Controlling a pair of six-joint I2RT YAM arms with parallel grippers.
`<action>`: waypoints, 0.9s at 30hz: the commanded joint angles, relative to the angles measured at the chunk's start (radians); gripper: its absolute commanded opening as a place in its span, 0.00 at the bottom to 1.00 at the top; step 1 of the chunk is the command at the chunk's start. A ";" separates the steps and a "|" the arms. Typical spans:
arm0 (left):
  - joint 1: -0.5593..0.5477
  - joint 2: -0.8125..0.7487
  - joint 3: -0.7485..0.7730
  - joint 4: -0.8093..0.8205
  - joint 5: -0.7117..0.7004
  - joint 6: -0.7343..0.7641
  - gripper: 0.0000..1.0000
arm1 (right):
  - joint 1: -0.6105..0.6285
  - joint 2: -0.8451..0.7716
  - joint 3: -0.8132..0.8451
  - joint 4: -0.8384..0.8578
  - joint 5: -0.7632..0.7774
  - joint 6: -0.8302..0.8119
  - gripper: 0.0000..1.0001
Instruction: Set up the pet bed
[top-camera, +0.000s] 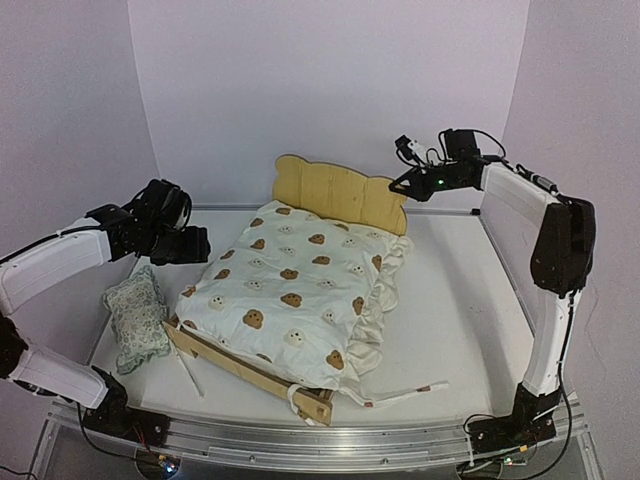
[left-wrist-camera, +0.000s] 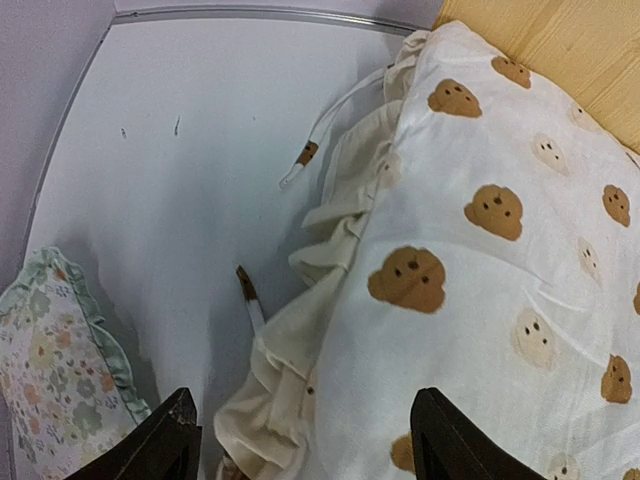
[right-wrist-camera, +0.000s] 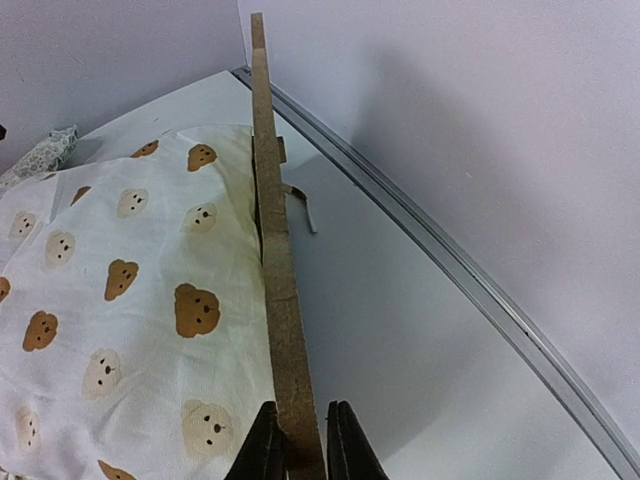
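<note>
A: Left side first. Tool?
B: Left gripper (top-camera: 185, 245) is up off the table (top-camera: 450, 310), fingers spread wide, nothing between them. From its wrist view it hangs over the frilled left edge of the cover (left-wrist-camera: 480, 260).
A: Below it?
B: Pillow (top-camera: 137, 318) lies flat on the table, just beside the near-left corner of the bed (top-camera: 240, 365).
A: Bed position?
B: Mid-table and diagonal. The headboard (top-camera: 335, 192) is toward the far wall, the foot end toward the near edge. The cover lies on top, its frill spilling over the right side. One tie (top-camera: 410, 392) trails on the table by the near-right corner.
A: Right side?
B: Right gripper (right-wrist-camera: 303, 450) is at the headboard's right top corner. Its fingers are pressed together on the board's edge, one on each face, pinching it.
A: Board upright?
B: Yes, thin edge up in the wrist view, cover against one face.
</note>
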 joint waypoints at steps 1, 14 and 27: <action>-0.027 -0.019 0.027 -0.051 -0.001 -0.026 0.72 | -0.031 -0.039 -0.043 -0.011 0.165 0.083 0.03; -0.091 0.012 0.090 -0.123 -0.075 -0.096 0.64 | -0.083 -0.283 -0.385 0.014 0.669 0.089 0.00; -0.097 -0.053 -0.128 -0.046 -0.027 -0.207 0.55 | -0.083 -0.782 -0.870 -0.075 0.788 0.393 0.00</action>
